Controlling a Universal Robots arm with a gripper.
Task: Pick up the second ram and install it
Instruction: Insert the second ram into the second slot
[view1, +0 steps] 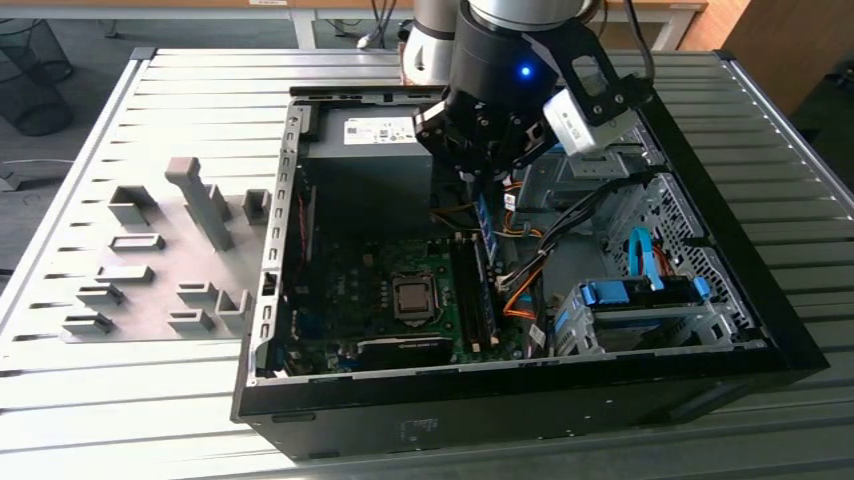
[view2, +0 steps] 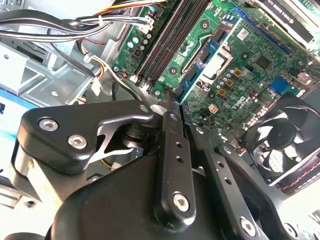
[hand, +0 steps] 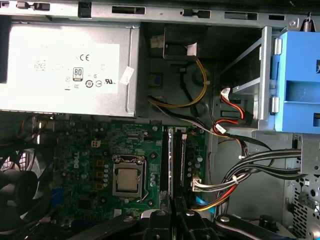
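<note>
My gripper (view1: 483, 185) hangs inside the open computer case (view1: 267, 330) and is shut on the second ram (view1: 489, 225), a narrow blue stick that points down from the fingers. Its lower end hovers just above the long black memory slots (view1: 470, 295) beside the processor socket (view1: 414, 297). In the second wrist view the two black fingers (view2: 172, 145) pinch the ram (view2: 201, 61), which runs away from them with black chips along it, next to the slots (view2: 167, 40). In the first wrist view the gripper (hand: 173, 216) sits over the slots (hand: 172, 160).
A grey power supply (view1: 380, 130) fills the case's far end. Bundled cables (view1: 534, 290) and a blue-clipped drive cage (view1: 641, 300) crowd the exterior view's right. A fan (view2: 285, 140) sits by the board. Grey holder blocks (view1: 174, 260) stand on the slatted table outside the case.
</note>
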